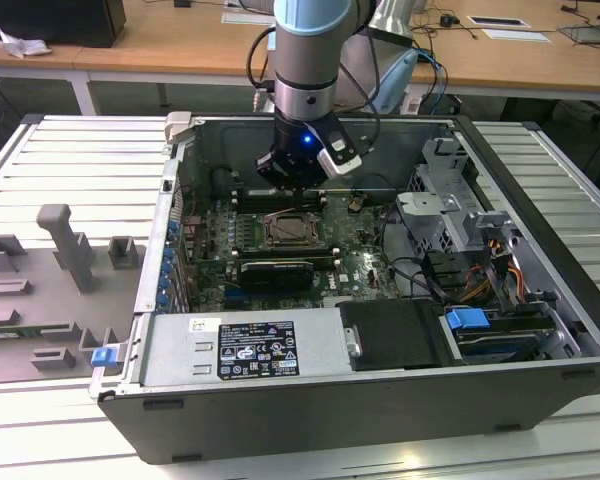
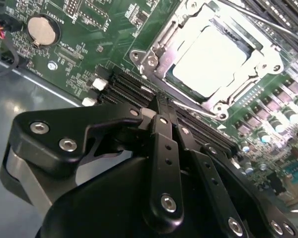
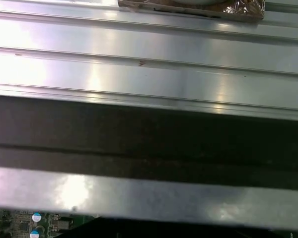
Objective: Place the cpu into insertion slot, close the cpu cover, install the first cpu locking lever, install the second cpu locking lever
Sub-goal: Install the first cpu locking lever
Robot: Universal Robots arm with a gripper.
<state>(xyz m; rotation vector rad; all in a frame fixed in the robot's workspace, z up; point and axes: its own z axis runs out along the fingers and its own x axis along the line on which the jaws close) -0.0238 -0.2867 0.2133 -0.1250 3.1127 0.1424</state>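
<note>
- The black metal claw [image 2: 161, 106], built of bolted link plates, has its fingers drawn together with no gap visible between the tips; nothing is held between them.
- In the second wrist view the claw's tips sit over the long black ribbed memory slots [image 2: 134, 89] just beside the insertion slot, apart from the socket itself; whether they touch the slots I cannot tell.
- The cpu [image 2: 211, 59], a flat square chip with a pale, glossy silver-grey metal top, lies inside the insertion slot [image 2: 154, 57], a square socket with a metal rim on the green circuit board [image 2: 89, 39].
- The cpu cover [image 2: 186, 27], a thin silvery metal frame with a square window, lies down around the chip, whose top shows through the window.
- A thin steel wire lever [image 2: 188, 106] runs along the socket's edge nearest the claw.
- A round silver coin cell [image 2: 42, 30] sits on the board, well apart from the socket.
- In the exterior view the claw [image 1: 292, 190] hangs from the grey arm over the memory slots beside the socket [image 1: 290, 230], inside the open dark-grey steel computer case [image 1: 380, 400].
- The case rests on a ribbed aluminium worktop [image 1: 70, 160]; grey moulded fixture blocks [image 1: 65, 240] stand on it at the exterior view's left of the case.
- The first wrist view shows smooth, shiny ribbed aluminium [image 3: 139, 74] and a dark band.
</note>
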